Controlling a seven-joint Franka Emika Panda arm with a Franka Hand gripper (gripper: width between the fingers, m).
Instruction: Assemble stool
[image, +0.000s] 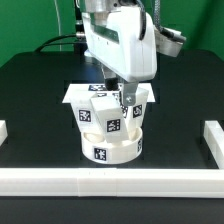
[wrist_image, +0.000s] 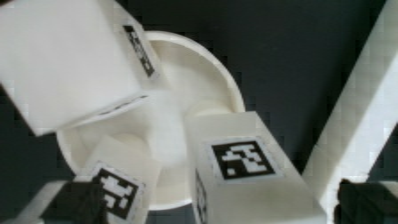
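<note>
Tabletop area is black and is bounded by a long white front rail, a short left rail at the exterior view's left and a short right rail at its right. Bare surface is left open on both sides of the stool, well apart from the side rails. A narrower strip is left between the stool and the front rail.

The arm is positioned above the table centre, with its white wrist housing directly over the stool and the gripper pointed downward.

The round seat is laid flat near the table centre. Tagged blocky legs are seen standing on its upper face.

The gripper is spread wide and nothing is held. One leg is located between the fingers, with a gap visible on each side.
</note>
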